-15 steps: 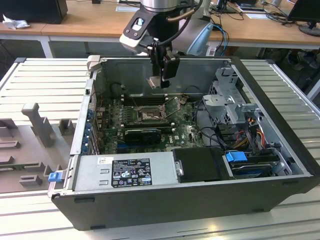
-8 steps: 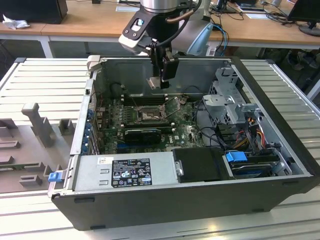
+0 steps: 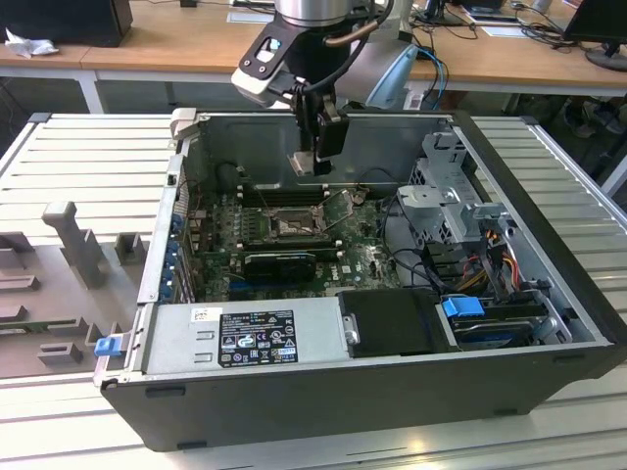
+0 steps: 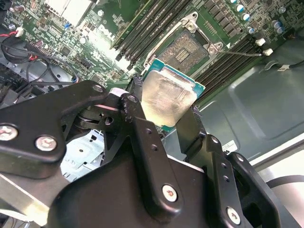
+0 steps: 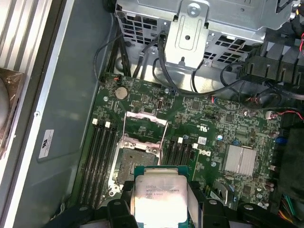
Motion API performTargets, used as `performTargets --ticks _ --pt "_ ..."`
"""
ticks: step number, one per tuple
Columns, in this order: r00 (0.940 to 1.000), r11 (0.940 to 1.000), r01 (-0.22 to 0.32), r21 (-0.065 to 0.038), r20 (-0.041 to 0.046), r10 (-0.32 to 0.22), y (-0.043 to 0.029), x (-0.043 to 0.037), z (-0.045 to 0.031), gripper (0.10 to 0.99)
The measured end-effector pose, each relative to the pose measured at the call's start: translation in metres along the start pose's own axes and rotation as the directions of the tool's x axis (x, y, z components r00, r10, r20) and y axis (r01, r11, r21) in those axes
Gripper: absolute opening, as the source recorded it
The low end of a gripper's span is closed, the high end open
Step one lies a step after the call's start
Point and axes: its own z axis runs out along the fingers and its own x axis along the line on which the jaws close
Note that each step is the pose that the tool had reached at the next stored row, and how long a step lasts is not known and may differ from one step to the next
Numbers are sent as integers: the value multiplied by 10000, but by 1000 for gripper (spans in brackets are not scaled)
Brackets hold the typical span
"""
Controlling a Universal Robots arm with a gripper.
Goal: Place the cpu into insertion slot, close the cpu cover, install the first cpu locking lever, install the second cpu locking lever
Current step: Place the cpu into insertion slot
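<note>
We see one arm entering from the far side in the exterior view, its wrist pointing straight down into the open black computer case (image 3: 549, 294). The case lies on its side on the ribbed grey metal desk (image 3: 88, 157). The one gripper (image 3: 315, 162) hangs above the green circuit board (image 3: 362, 257), clear of it and slightly to the far side of the socket.

There are two black fingers (image 4: 137, 118), closed on opposite edges of the one cpu (image 4: 166, 102), a small flat square chip with a pale silvery metal top and a green rim. The chip is held flat between them, top face toward both wrist cameras (image 5: 159, 197), and is touching nothing else.

There is one insertion slot (image 5: 133, 164), a square dark socket with a grey pin field. It sits unoccupied on the board directly past the chip (image 4: 189, 50), and near the board's middle in the exterior view (image 3: 291, 225).

There is one cpu cover (image 5: 145, 121), a thin silvery metal frame with a large window. It is swung open, away from the socket, at the socket's edge.

We count two banks of long black memory slots (image 5: 102, 161), one on each side of the socket. One long black expansion card (image 3: 279, 262) lies on the near side of the socket. One grey metal drive cage (image 3: 446, 196) stands toward the exterior view's right.
</note>
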Motion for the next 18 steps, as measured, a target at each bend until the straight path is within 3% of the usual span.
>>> performTargets --ticks 18 --pt "9975 9975 -700 -6 59 700 -4 0 46 529"
